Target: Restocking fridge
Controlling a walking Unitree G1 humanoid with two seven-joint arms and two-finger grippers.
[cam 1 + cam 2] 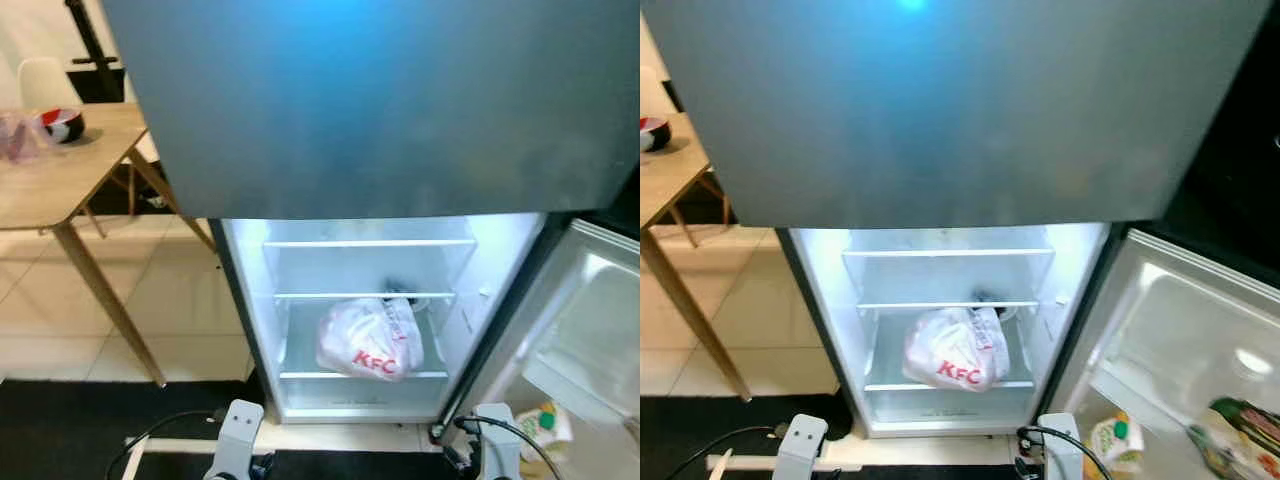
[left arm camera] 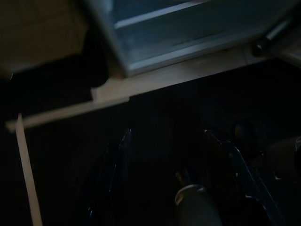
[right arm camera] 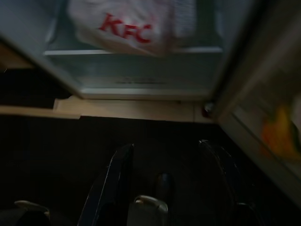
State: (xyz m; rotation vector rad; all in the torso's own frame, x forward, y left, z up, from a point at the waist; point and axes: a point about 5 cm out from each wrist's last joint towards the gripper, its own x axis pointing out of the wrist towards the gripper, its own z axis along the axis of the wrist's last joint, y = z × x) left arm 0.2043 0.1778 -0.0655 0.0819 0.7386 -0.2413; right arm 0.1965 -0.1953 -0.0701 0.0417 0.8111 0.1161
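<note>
Fridge [image 1: 400, 110] stands straight ahead of the robot at twelve o'clock, its grey upper door shut and its lower compartment [image 1: 365, 310] lit and open. A white KFC bag [image 1: 370, 338] sits on the bottom shelf under a glass shelf [image 1: 362, 295], with something dark just behind it that is too small to make out. The lower door [image 1: 1185, 350] hangs open at about four o'clock, and its rack holds a carton with a green cap [image 1: 1113, 438] and a green packet [image 1: 1240, 425] beside it.

Both arms hang low over a dark mat [image 1: 60, 420] in front of the fridge. The left gripper [image 2: 176, 155] points down toward the mat with its two black fingers spread apart and nothing between them. The right gripper [image 3: 164, 162] hangs the same way, fingers apart and holding nothing, with the KFC bag and the fridge's bottom edge beyond it.

At ten o'clock stands a wooden table [image 1: 50, 180] carrying a red and white bowl [image 1: 62, 125], well apart from the fridge, on pale floor tiles [image 1: 160, 300].
</note>
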